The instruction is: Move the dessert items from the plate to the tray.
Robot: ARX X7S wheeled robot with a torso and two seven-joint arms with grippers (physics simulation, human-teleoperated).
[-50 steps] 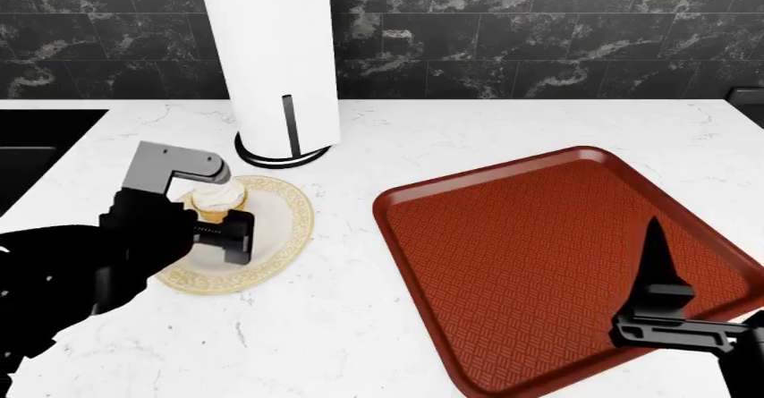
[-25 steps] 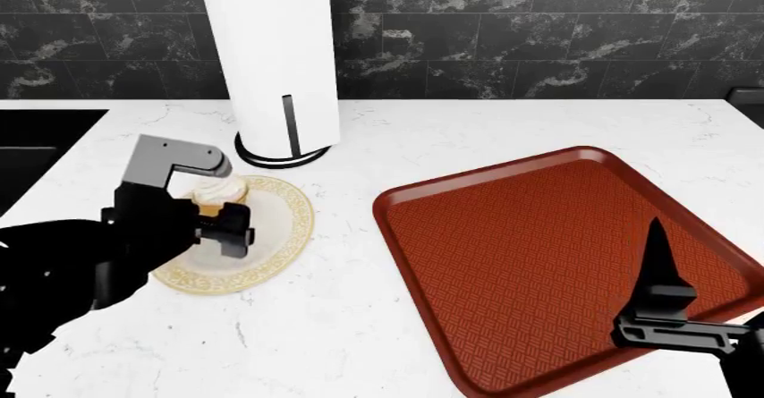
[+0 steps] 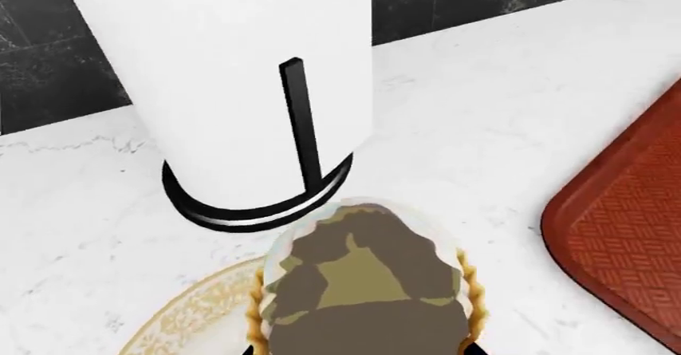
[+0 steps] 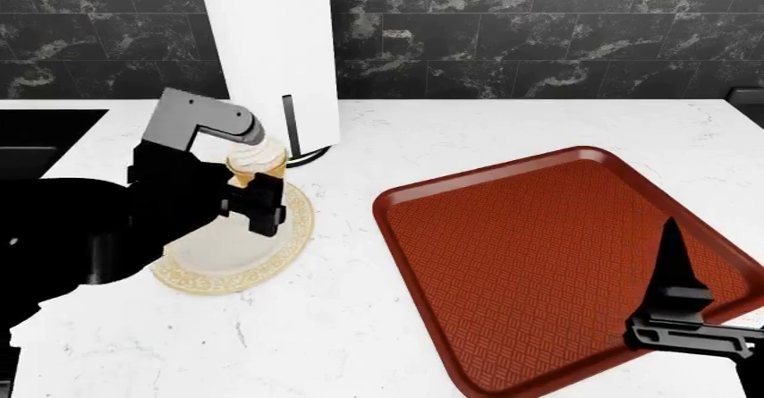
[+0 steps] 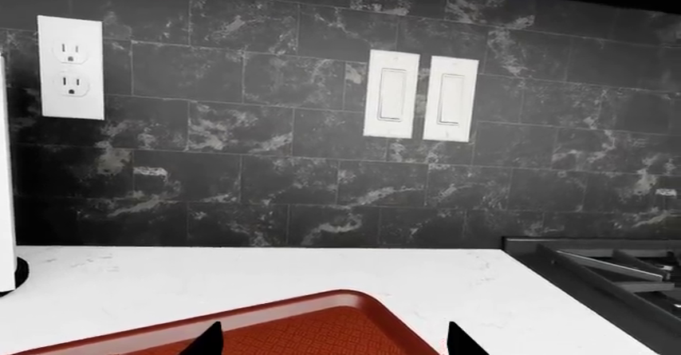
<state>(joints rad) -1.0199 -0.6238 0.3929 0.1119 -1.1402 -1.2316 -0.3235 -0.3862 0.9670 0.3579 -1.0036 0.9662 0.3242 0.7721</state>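
Observation:
My left gripper [image 4: 254, 185] is shut on the cupcake [image 4: 256, 160], which has white frosting and a yellow-orange wrapper. It holds the cupcake in the air above the far edge of the gold-rimmed plate [image 4: 203, 277]. In the left wrist view the cupcake [image 3: 362, 279] fills the space between the jaws, with the plate rim [image 3: 191, 315] below it. The dark-red tray [image 4: 538, 255] lies to the right. My right gripper [image 4: 668, 304] hangs open over the tray's near right part. In the right wrist view, its fingertips [image 5: 209, 341] stand wide apart above the tray [image 5: 298, 327].
A tall white paper-towel roll on a black holder [image 4: 268, 49] stands just behind the lifted cupcake, also close in the left wrist view as the roll [image 3: 223, 60]. A black tiled wall [image 5: 266, 132] backs the white counter [image 4: 335, 326]. A stove edge [image 5: 607, 263] lies at the right.
My left gripper has risen off the plate with the cupcake and moved toward the back and right. The right arm has barely shifted.

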